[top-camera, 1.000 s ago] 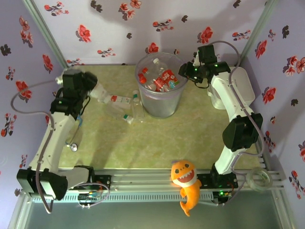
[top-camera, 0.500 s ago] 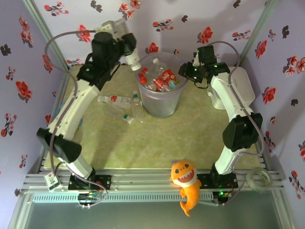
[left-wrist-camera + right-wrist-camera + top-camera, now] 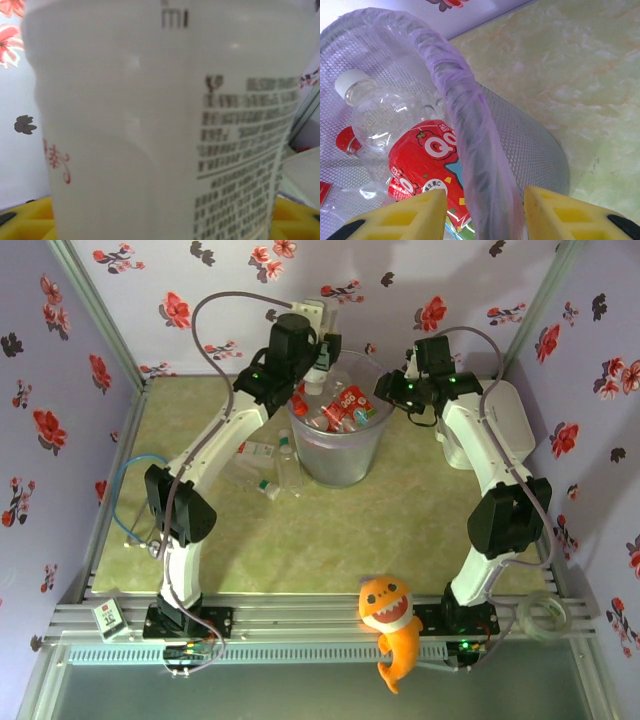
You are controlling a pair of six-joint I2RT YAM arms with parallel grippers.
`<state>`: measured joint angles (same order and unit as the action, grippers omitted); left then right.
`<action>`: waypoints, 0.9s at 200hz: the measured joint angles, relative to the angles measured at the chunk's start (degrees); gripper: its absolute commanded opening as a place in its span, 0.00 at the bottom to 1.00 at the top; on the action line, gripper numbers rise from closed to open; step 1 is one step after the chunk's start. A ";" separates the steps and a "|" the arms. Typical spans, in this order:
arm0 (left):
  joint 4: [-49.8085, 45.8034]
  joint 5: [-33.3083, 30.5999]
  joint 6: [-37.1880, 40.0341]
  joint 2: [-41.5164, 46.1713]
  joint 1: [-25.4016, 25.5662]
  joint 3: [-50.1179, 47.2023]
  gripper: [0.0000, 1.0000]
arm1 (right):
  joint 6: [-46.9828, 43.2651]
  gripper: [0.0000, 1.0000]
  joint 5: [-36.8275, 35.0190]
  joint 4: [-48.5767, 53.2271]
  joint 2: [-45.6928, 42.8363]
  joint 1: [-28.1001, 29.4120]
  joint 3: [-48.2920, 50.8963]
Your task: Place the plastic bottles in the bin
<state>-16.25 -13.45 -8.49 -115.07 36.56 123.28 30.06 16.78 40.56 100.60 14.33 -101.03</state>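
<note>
At upper centre of the top view, the left gripper (image 3: 318, 350) clasps a pale bottle (image 3: 150, 125) above the bin (image 3: 340, 455), at its left rim. The right gripper (image 3: 485, 212) stands part open at the bin's right rim. Other bottles (image 3: 262, 472) lie left of the bin.

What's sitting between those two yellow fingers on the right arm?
The bin's lavender rim runs between the right gripper's fingers, as the right wrist view shows. Whether they actually pinch it cannot be told.
</note>
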 measured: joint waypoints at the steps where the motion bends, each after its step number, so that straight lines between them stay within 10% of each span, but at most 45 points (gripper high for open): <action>1: 0.02 -0.02 0.11 0.00 0.00 -0.09 0.00 | 0.00 0.44 0.00 0.00 0.00 -0.02 0.00; 59: 9.29 -0.17 4.04 0.70 0.20 -11.93 0.01 | 0.00 0.45 0.00 -0.15 -0.02 -0.02 0.22; 114: 12.35 -0.94 3.87 0.81 -0.11 -14.34 0.75 | -0.02 0.45 -0.02 -0.48 -0.22 -0.02 0.72; 180: 13.29 0.63 3.04 3.69 -0.11 -14.71 0.86 | -0.02 0.44 0.00 -0.48 -0.22 -0.02 0.72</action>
<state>-2.96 -12.82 -5.45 -111.37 36.45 108.57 30.04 16.78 40.07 100.38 14.31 -100.31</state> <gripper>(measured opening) 0.863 0.444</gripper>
